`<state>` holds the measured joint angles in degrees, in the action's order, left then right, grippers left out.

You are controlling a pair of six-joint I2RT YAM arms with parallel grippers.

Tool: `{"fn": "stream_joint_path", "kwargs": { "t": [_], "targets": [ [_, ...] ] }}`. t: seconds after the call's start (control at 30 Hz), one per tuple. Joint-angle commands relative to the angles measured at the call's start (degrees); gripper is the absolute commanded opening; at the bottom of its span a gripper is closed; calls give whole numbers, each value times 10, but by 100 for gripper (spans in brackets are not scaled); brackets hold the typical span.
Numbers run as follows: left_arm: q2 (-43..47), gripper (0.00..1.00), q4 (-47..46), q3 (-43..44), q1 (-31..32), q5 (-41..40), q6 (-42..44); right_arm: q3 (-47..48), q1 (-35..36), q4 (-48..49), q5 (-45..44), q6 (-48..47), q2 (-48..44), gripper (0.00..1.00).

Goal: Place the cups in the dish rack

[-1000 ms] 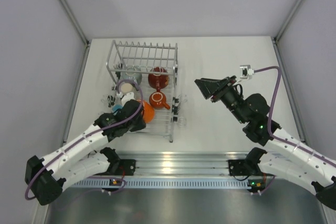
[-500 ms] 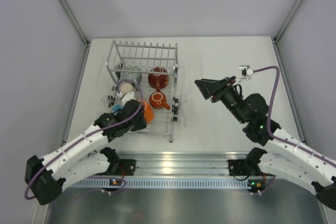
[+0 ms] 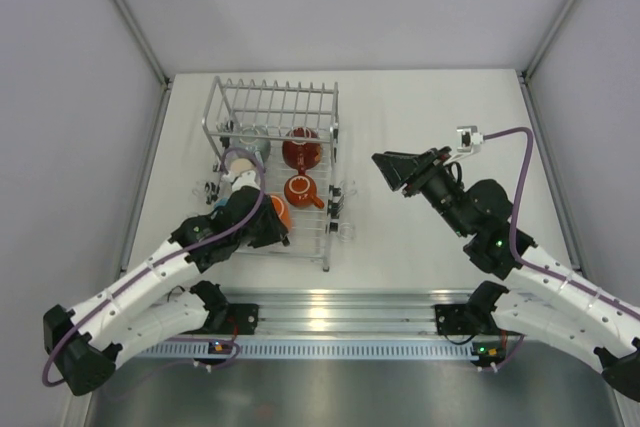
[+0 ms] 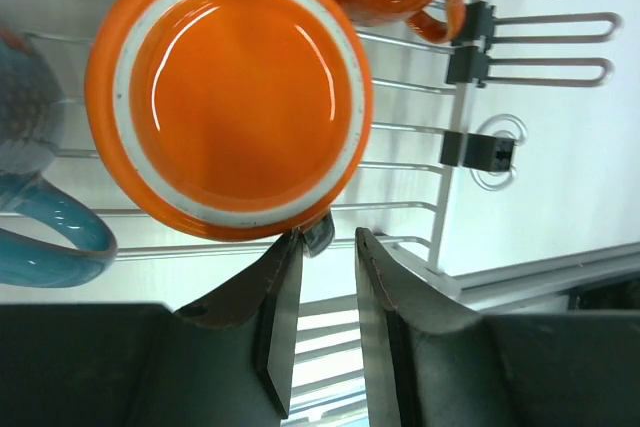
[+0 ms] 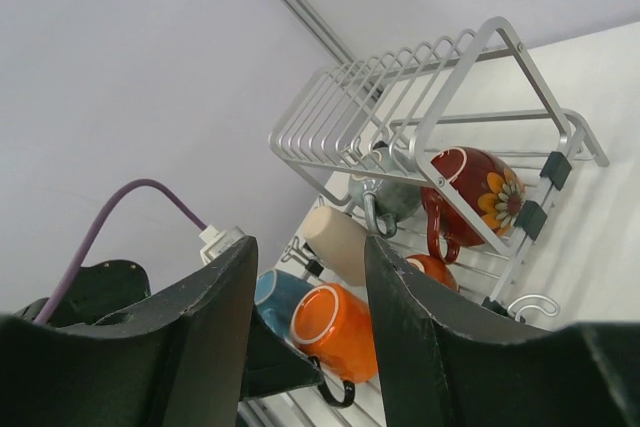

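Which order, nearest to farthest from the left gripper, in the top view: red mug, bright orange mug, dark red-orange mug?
From the left gripper:
1. bright orange mug, at its fingertips, near row.
2. dark red-orange mug, middle row, right side.
3. red mug, far row.

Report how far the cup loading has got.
Done: every cup in view lies inside the dish rack, including the bright orange mug on its wires. In hand: the left gripper sits at that mug's handle, jaws slightly apart, not clamping it. The right gripper hangs open and empty. Left: no cup shows on the table; only backing that gripper away, it seems.
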<state>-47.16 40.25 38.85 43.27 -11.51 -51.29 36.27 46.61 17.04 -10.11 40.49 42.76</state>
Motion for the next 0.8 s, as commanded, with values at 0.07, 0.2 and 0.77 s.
{"fn": "stream_joint_path", "kwargs": {
  "t": [0.07, 0.2, 0.77],
  "targets": [
    [8, 35, -34, 45, 9, 38, 15, 3, -6, 5, -11, -5, -8, 48],
    [12, 37, -40, 42, 9, 46, 11, 4, -6, 2, -15, -4, -12, 48],
    [-60, 0, 10, 188, 7, -160, 109, 9, -6, -17, -19, -9, -18, 48]
  ]
}}
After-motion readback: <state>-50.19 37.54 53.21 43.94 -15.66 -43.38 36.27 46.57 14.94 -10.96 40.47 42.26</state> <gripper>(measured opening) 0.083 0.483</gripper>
